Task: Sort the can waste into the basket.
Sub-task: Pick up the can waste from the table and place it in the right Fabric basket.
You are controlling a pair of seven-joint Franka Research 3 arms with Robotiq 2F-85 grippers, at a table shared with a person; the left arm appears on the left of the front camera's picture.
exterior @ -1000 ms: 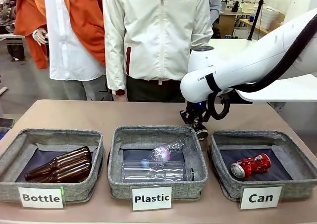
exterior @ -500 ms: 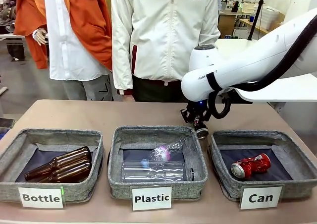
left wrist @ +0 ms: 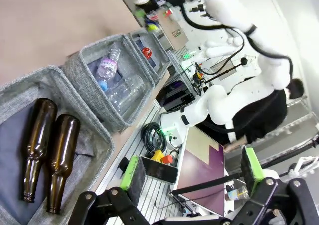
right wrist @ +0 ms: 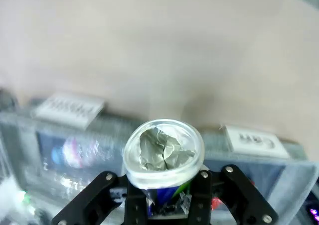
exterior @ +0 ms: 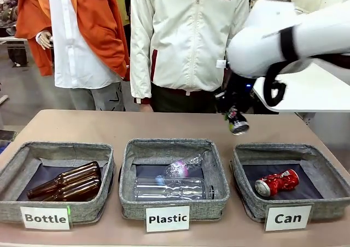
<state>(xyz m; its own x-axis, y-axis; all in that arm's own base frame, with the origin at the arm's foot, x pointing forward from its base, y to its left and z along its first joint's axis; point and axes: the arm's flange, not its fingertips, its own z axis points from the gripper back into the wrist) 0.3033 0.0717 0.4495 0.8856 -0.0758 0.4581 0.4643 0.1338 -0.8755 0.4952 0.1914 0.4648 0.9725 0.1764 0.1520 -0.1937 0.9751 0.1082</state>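
The black crushed can (exterior: 237,121) hangs in the air above the table behind the baskets, with my right gripper (exterior: 234,113) shut on it. Its crumpled silver end (right wrist: 163,149) faces the right wrist camera, clamped between the fingers (right wrist: 200,191). The red crushed can (exterior: 276,182) lies inside the grey "Can" basket (exterior: 243,195) at the front right; it appears small in the left wrist view (left wrist: 145,51). My left gripper (left wrist: 189,168) stands open off the table's left end, with nothing between its green pads (left wrist: 130,172).
The "Plastic" basket (exterior: 135,203) in the middle holds clear bottles (exterior: 174,188). The "Bottle" basket (exterior: 104,173) on the left holds two brown glass bottles (exterior: 68,182). A person in a white jacket (exterior: 186,39) stands at the far side.
My right arm has risen from the table behind the baskets, lifting the black can with it and shifting slightly right. The person has stepped a little to the right.
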